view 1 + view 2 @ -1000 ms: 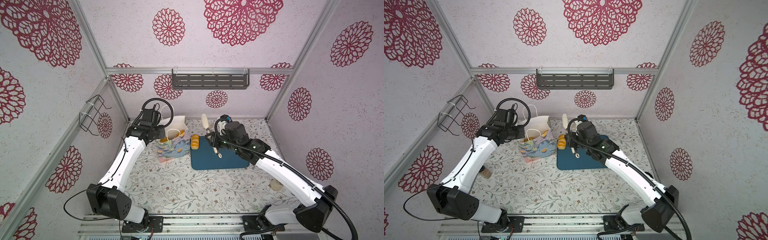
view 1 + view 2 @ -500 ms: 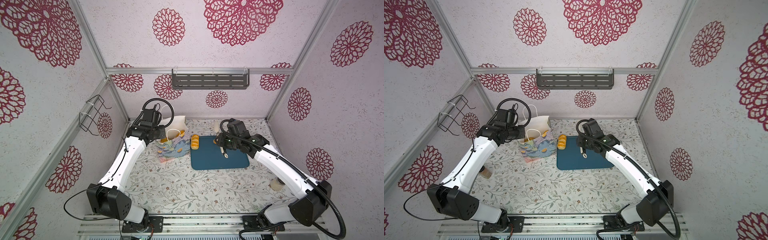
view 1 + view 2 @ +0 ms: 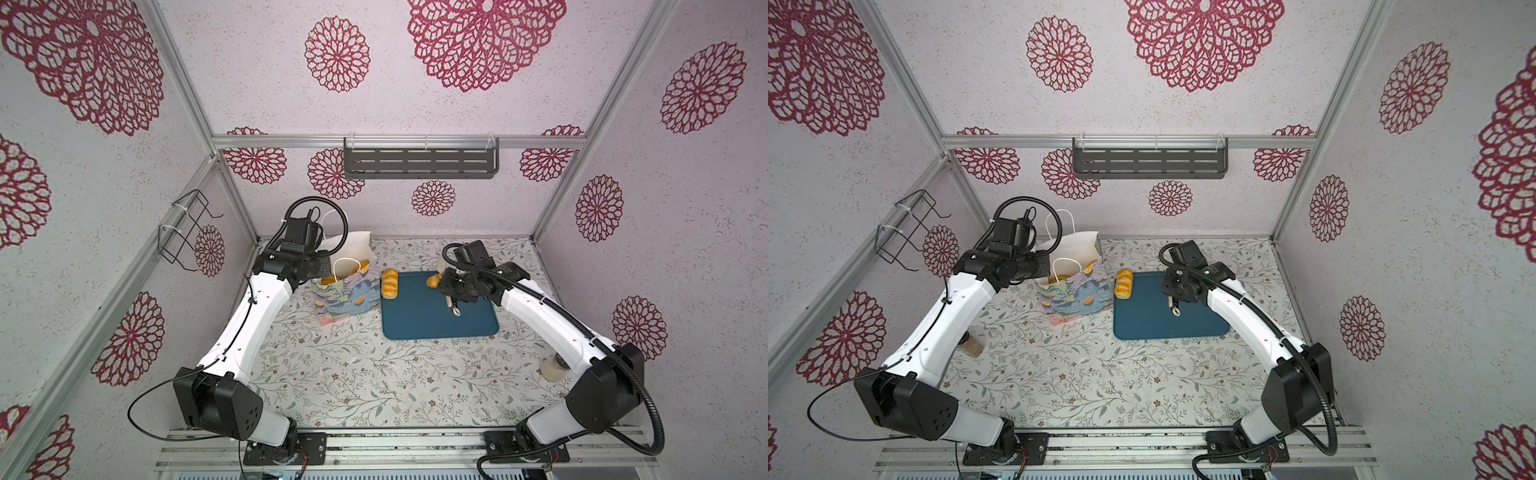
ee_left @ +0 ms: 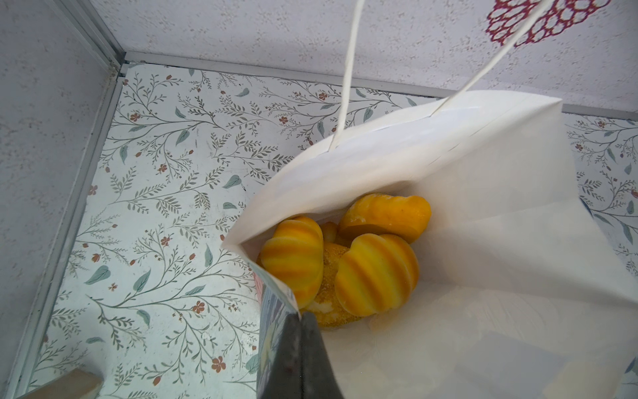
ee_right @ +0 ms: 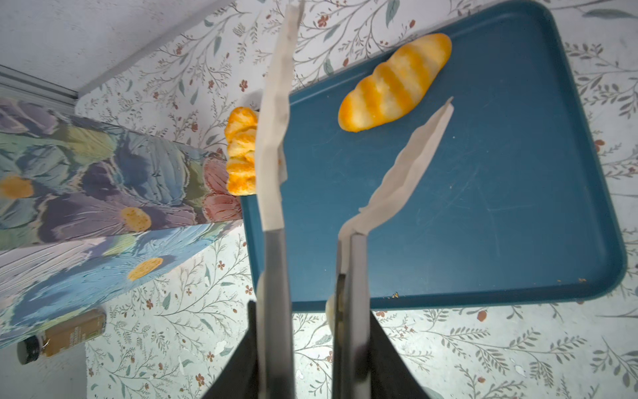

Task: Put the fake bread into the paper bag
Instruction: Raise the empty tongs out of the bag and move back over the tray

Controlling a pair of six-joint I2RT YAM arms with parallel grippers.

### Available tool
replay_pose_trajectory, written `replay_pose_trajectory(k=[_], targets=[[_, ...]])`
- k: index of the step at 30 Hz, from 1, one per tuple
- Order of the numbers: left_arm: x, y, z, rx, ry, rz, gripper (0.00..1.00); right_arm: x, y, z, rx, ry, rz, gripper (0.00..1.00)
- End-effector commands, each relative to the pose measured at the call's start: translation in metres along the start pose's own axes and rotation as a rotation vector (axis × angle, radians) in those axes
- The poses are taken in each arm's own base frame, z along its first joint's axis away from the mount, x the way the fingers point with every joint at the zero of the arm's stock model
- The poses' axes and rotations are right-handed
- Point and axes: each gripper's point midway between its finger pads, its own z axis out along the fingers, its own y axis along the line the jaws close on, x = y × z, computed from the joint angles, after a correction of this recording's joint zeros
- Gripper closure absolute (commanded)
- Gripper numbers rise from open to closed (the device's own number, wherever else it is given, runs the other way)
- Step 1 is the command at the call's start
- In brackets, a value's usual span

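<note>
My left fingers (image 4: 293, 362) pinch the paper bag (image 4: 483, 207) rim, holding its mouth open; fake bread (image 4: 376, 276) lies inside. My right fingers (image 5: 276, 276) clamp tongs (image 5: 274, 138) above the tray (image 5: 483, 207) and its striped roll (image 5: 393, 83), with another loaf (image 5: 241, 152) beside the bag.

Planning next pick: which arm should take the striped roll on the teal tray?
Right. The right gripper holds the tongs above the tray, near the striped roll. The left gripper is clamped on the paper bag.

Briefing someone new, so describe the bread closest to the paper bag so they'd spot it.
Find the teal tray right of the flowered paper bag. At its corner nearest the bag lies the loaf. It is ridged into lumpy segments, unlike the smooth striped roll further onto the tray.
</note>
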Motion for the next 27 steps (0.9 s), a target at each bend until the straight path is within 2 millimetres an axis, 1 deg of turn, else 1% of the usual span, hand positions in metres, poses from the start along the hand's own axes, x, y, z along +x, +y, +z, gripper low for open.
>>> replay_pose_trajectory(k=[1,9,12,17,27], targets=[[0.008,-0.003,0.004,0.003,0.028,0.016,1.0,-0.015,0.001,-0.009,-0.001,-0.025,0.021,0.61],[0.008,-0.003,0.003,0.0,0.027,0.019,1.0,-0.018,-0.005,0.0,0.036,0.009,0.014,0.61],[0.007,-0.002,0.003,-0.004,0.024,0.019,1.0,-0.018,-0.004,0.004,0.042,0.036,-0.001,0.61],[0.009,-0.001,0.005,-0.012,0.03,0.021,1.0,-0.021,-0.01,0.011,0.092,0.053,-0.02,0.61],[0.007,0.001,0.001,-0.021,0.018,0.021,1.0,-0.025,-0.019,0.032,0.141,0.109,-0.053,0.6]])
